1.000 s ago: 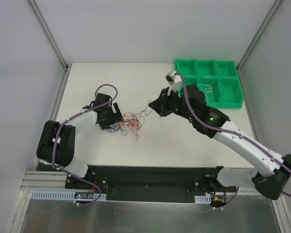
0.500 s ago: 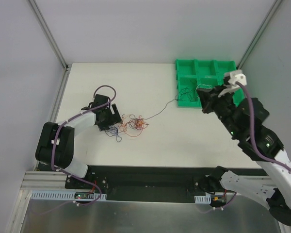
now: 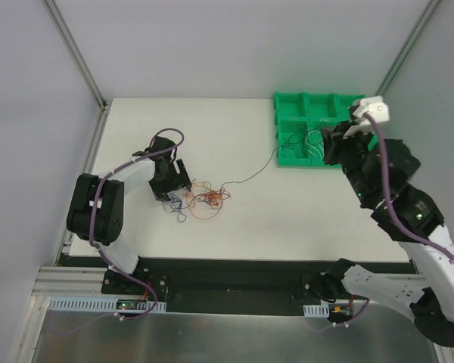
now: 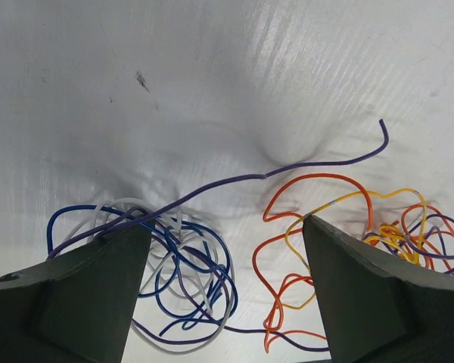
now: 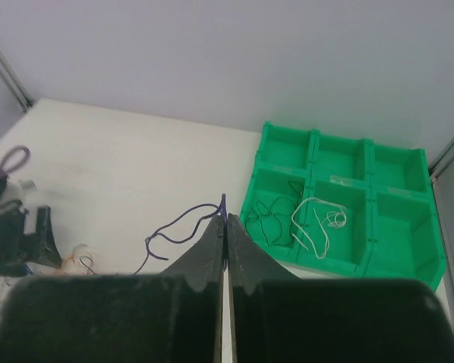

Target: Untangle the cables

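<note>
The cables (image 3: pixel 202 198) lie as a loose knot of orange, red, blue, purple and white wires left of the table's middle. My left gripper (image 3: pixel 175 184) is open at the knot's left side. In the left wrist view its gripper (image 4: pixel 227 224) straddles a blue and white coil (image 4: pixel 174 276) and orange loops (image 4: pixel 303 249), with nothing gripped. My right gripper (image 5: pixel 225 217) is shut on the end of a thin purple wire (image 5: pixel 174 225). In the top view that gripper (image 3: pixel 327 153) hangs over the green tray's near middle part. The purple wire (image 3: pixel 246 176) runs from it back to the knot.
A green tray (image 3: pixel 340 106) with six compartments stands at the back right. In the right wrist view it (image 5: pixel 386 261) holds a black wire (image 5: pixel 271 215) in one near compartment and a white wire (image 5: pixel 318 223) in the one beside it. Walls enclose the table.
My right arm swung from the knot to the right, over the tray, drawing the purple wire out. The knot shifted and spread slightly. My left gripper stayed by the knot.
</note>
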`<action>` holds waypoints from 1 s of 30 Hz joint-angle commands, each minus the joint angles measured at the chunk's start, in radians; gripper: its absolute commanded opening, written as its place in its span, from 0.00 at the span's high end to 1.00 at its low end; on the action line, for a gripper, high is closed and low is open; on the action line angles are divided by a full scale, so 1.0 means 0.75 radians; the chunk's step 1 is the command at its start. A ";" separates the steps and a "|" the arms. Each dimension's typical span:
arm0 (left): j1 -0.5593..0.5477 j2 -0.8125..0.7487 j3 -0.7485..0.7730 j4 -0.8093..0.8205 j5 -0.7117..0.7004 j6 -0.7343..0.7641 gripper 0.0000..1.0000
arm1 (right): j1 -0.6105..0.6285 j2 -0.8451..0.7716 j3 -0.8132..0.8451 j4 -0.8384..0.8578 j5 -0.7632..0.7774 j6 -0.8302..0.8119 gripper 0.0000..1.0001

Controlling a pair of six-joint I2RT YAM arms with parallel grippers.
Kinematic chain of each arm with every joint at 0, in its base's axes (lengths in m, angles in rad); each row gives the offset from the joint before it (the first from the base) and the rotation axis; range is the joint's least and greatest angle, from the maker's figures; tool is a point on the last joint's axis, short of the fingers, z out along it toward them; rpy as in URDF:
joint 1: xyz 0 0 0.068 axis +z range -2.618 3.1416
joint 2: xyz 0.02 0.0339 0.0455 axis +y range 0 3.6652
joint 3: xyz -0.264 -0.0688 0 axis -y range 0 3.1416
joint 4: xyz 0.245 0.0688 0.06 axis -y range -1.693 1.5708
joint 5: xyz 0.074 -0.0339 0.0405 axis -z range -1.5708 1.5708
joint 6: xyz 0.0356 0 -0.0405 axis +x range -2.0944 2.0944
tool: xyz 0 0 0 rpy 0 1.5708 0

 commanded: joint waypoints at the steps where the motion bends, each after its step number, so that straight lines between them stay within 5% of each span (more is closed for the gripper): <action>1: 0.018 0.108 0.028 -0.227 0.086 0.051 0.19 | -0.007 0.034 0.468 -0.044 0.048 -0.029 1.00; 5: 0.024 0.129 -0.033 -0.272 0.029 0.063 0.19 | -0.007 0.188 0.897 -0.108 0.010 -0.065 1.00; 10: 0.062 0.112 -0.048 -0.272 -0.008 0.091 0.21 | -0.007 0.306 1.170 -0.090 -0.113 -0.035 1.00; 18: 0.083 0.049 0.022 -0.319 -0.051 0.139 0.20 | -0.009 0.253 1.009 0.019 -0.120 -0.014 1.00; 23: 0.112 0.053 0.057 -0.350 -0.053 0.165 0.20 | -0.009 0.309 1.168 -0.028 -0.042 -0.155 1.00; 30: 0.112 -0.088 0.220 -0.417 0.088 0.194 0.18 | -0.007 0.147 0.607 -0.067 0.040 0.018 1.00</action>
